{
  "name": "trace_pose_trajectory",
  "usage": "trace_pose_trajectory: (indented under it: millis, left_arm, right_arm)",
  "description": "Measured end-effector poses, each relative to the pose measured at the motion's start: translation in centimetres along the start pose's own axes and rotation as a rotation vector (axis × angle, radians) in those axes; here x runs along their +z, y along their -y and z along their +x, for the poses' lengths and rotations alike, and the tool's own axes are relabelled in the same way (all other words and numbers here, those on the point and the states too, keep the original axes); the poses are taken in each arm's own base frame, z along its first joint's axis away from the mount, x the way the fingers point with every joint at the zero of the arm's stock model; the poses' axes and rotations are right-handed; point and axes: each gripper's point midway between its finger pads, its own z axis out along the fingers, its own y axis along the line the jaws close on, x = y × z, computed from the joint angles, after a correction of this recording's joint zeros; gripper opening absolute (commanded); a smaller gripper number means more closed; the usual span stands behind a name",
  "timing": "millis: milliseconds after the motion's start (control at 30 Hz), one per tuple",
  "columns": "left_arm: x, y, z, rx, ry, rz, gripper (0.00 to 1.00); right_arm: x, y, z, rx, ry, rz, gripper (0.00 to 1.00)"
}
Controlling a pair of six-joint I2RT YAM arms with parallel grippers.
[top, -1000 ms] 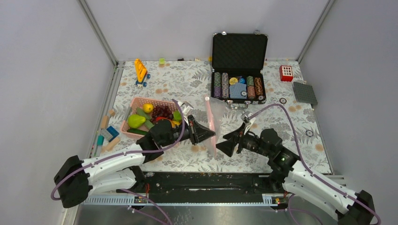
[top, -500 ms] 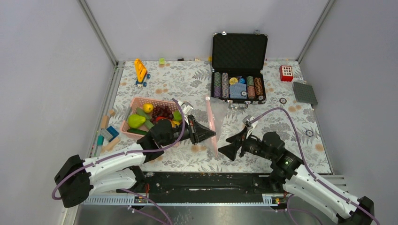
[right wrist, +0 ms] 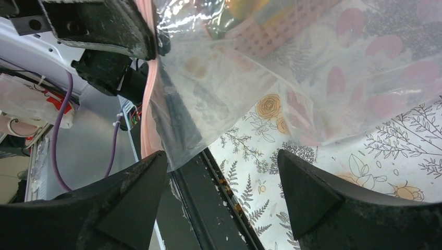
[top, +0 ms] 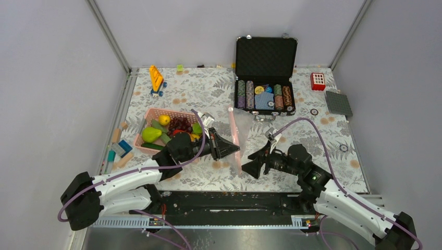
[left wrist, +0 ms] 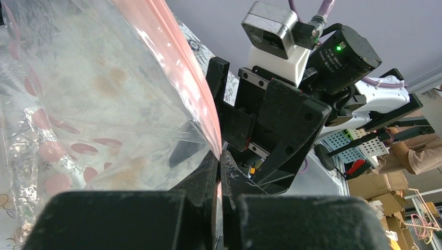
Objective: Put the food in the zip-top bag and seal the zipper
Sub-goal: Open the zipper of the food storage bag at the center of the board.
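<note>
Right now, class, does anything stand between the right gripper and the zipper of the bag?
Nothing visible does. The right gripper, jaws open, faces the zipper with a clear gap between them. The left gripper is shut on the zipper from the opposite side, so it does not lie across the approach.

Food (top: 151, 134) in basket (top: 156, 110), L of bag (top: 244, 127)
</note>
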Motion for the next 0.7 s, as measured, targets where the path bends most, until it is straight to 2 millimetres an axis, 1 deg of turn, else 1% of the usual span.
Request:
trace_pose_trajectory:
  millis: [333, 567, 700]
  left_arm:
    - [0.0, -0.1, -0.2, 0.002, 0.011, -0.007, 0.0]
    - [-0.2, -0.3, 0.0, -0.001, 0.011, -0.014, 0.0]
    - [-0.2, -0.4, 0.1, -0.003, 0.01, -0.021, 0.0]
  right_arm:
    - [-1.4, -1.4, -1.6, -0.031, 0.08, -0.035, 0.86]
    - [-1.0, -1.6, -1.1, -0.009, 0.049, -0.057, 0.85]
    - [-0.5, -1.4, -0.7, 0.003, 0.027, -0.054, 0.85]
